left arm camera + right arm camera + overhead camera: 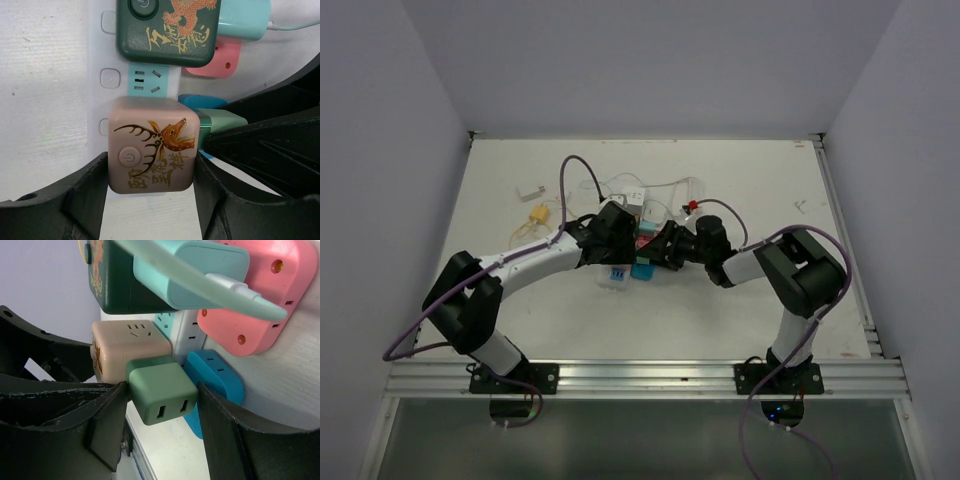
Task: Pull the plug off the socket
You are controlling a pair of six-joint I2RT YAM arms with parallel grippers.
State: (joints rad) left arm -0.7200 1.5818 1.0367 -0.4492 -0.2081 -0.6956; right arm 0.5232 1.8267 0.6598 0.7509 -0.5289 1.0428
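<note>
The socket [107, 50], a long white power strip, lies at mid-table [618, 275] and carries several adapters. A beige cube adapter [150, 145] with a gold deer drawing and a power button sits plugged on the strip. My left gripper [151, 172] is shut on it, one finger against each side. A green plug [162, 387] with two USB slots sticks out of the beige cube's [125, 342] side. My right gripper [162, 392] is closing on this plug. In the top view the left gripper [620, 245] and right gripper [660, 250] meet over the strip.
On the strip also sit a dark green dragon adapter [167, 30], a teal charger [200, 275] with a cable, a pink adapter [255, 300] and a blue one [215, 375]. Behind lie a white cube [635, 195], a yellow piece [537, 213] and clear cables.
</note>
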